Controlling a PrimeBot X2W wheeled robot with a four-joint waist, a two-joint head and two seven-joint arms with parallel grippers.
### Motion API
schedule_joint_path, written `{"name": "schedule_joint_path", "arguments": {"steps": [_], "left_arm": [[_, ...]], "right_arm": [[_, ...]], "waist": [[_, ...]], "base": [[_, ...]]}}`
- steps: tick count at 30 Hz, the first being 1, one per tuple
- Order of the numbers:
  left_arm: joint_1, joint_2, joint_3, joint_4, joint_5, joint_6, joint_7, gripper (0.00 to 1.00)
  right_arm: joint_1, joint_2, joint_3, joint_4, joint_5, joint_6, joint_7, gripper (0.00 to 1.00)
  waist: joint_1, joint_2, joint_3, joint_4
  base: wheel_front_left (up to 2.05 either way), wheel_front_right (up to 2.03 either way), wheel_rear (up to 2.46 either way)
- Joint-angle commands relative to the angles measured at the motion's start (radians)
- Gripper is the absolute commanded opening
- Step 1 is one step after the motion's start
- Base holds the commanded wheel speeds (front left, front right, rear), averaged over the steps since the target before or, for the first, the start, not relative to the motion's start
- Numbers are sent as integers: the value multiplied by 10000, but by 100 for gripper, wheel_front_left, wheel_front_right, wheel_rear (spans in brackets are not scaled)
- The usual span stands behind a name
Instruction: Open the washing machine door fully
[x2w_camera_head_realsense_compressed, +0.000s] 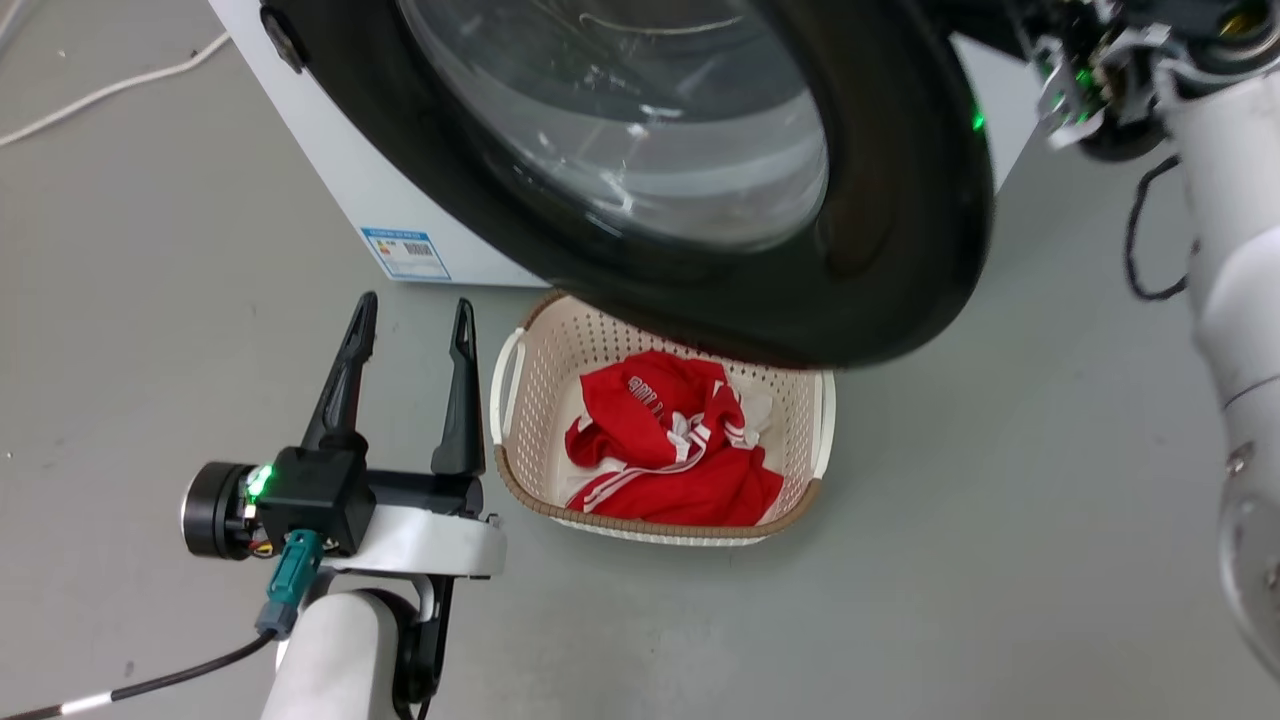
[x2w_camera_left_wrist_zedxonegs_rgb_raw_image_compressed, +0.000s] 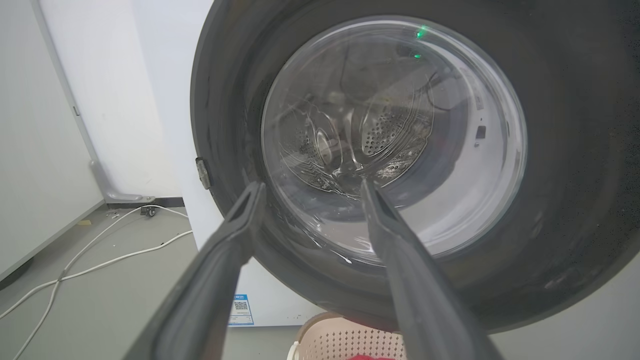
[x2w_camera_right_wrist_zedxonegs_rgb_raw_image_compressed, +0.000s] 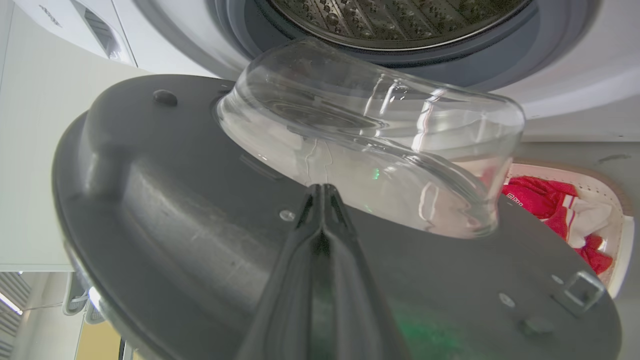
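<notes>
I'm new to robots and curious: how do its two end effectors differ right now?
The left end effector is open, the right end effector shut. The left sits low beside the basket, the right up at the door's inner side. Both have long dark fingers.

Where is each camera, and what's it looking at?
Head view: on the head, looking down at the washing machine door, laundry basket, left gripper, right forearm.
Left wrist view: left arm, along its open fingers at the door's outside.
Right wrist view: right arm, along its shut fingers at the door's inside and drum.
Shared: all show the door and basket.
</notes>
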Motion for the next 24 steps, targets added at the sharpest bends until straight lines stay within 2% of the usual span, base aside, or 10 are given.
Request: {"name": "schedule_joint_path", "arguments": {"steps": [1, 8, 14, 20, 24], "left_arm": [[201, -5, 18, 60, 17, -23, -26, 100], [630, -7, -33, 289, 49, -72, -25, 100], [945, -7, -177, 376, -42, -24, -26, 100], [1215, -7, -349, 512, -198, 34, -26, 100], [1268, -7, -377, 515, -209, 64, -26, 100]], "right_arm": [[520, 250, 58, -312, 192, 0, 281, 0], [2375, 560, 375, -1969, 1025, 0, 1436, 0], [4030, 645, 843, -3505, 2014, 0, 2013, 0], [5401, 645, 2358, -4623, 3643, 0, 1533, 0], [5886, 628, 3504, -5135, 4489, 0, 830, 0]], "waist": [[0, 0, -338, -5], [0, 0, -1105, 105], [0, 0, -1658, 271], [0, 0, -2029, 358], [0, 0, -2112, 367]], "base": [[0, 0, 0], [0, 0, 0], [0, 0, 0], [0, 0, 0], [0, 0, 0]]}}
